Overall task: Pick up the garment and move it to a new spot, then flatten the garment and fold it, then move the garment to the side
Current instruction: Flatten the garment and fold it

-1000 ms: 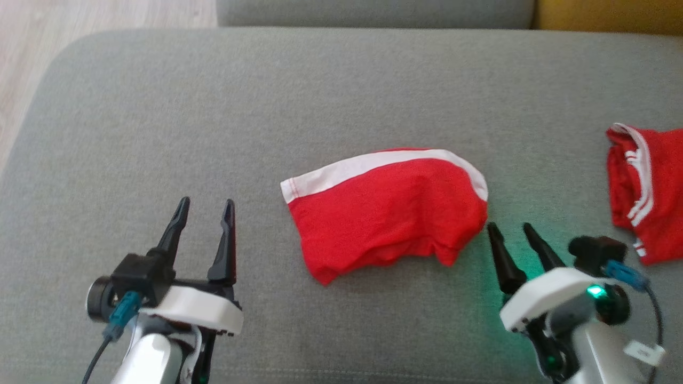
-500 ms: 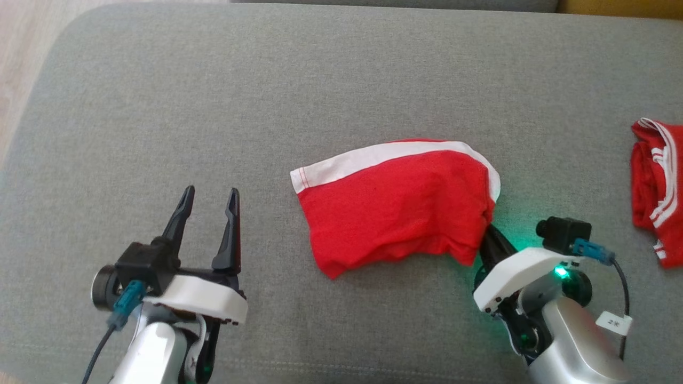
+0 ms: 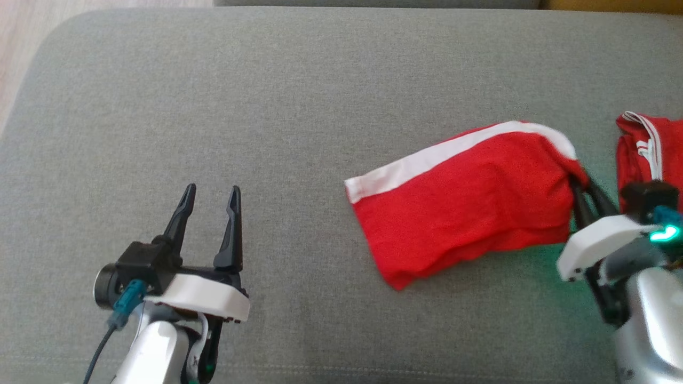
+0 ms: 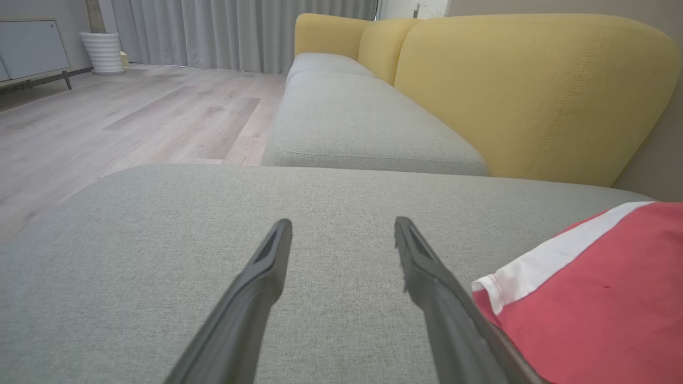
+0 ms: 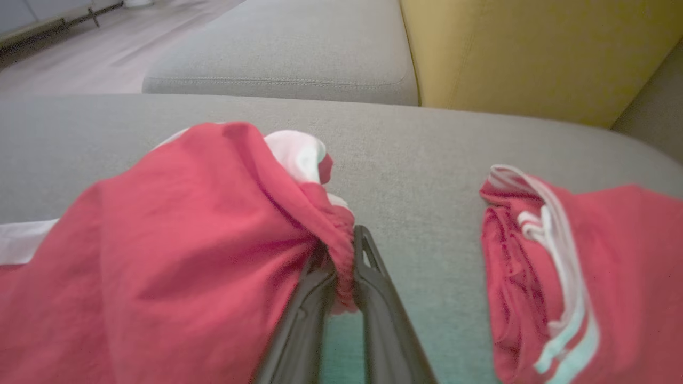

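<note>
Apart a second ago, the right jaws now clamp the red garment [image 3: 469,213], dragging it toward the cushion's [image 3: 267,96] right edge, before it is folded; the left jaws stand apart.

**Two robot arms in white, silver and black**

The left gripper [image 3: 212,189] has two long, dark, tapering fingers set in a rounded white shell [image 3: 200,301]. A black camera [image 3: 141,266] is mounted beside it, with a teal plug [image 3: 124,309] and a thin dark cable [image 3: 96,357]. The forearm [image 3: 152,352] is silver. The right gripper [image 3: 584,191] looks the same; a green light [image 3: 667,233] glows on its wrist.
</note>
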Robot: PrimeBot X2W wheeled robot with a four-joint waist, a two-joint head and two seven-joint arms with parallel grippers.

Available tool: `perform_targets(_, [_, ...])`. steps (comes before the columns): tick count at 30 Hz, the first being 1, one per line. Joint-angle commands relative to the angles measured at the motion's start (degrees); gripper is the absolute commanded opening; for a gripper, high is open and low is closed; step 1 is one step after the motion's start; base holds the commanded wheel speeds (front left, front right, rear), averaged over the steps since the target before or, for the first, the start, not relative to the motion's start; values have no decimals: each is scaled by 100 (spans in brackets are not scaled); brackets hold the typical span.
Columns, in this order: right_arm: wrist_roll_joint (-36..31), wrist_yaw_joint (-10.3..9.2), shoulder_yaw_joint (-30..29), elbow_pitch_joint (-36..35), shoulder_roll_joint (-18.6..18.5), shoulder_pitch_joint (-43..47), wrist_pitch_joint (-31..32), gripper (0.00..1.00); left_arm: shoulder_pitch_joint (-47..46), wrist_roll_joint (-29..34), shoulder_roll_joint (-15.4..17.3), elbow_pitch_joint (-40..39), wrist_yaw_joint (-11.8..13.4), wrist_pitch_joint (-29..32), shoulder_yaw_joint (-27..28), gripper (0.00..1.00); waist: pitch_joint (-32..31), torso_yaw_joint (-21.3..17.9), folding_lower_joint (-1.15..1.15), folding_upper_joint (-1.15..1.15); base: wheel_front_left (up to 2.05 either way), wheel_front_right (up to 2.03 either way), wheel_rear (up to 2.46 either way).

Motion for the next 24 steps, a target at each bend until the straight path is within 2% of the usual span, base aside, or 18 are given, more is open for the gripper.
perform_targets(1, [-274,-5,75,-338,-202,-55,63,8,-248,49,42,-192,-39,-70,245,100,5,-6,0,0,0,0,0])
perform_targets(6, [-659,-5,564,-654,-388,0,170,6,-265,56,8,-200,-90,-70,274,100,56,-12,0,0,0,0,0])
perform_targets(11, [-557,-5,1216,-658,-261,167,268,4,-281,71,-26,-175,-142,-70,301,100,100,-16,0,0,0,0,0])
perform_targets(17, [-381,-5,1566,-457,-57,324,276,2,-289,92,-61,-144,-192,-71,313,100,117,-24,0,0,0,0,0])
perform_targets(21, [-333,-5,1446,-298,46,431,198,2,-274,102,-77,-117,-224,-71,325,100,88,-34,0,0,0,0,0])
perform_targets(23, [-320,-5,1342,-245,104,479,166,5,-256,109,-83,-109,-228,-71,336,100,67,-48,0,0,0,0,0])
perform_targets(24, [-297,-5,1287,-228,141,497,140,24,-247,114,-85,-105,-231,-71,337,100,57,-54,0,0,0,0,0])
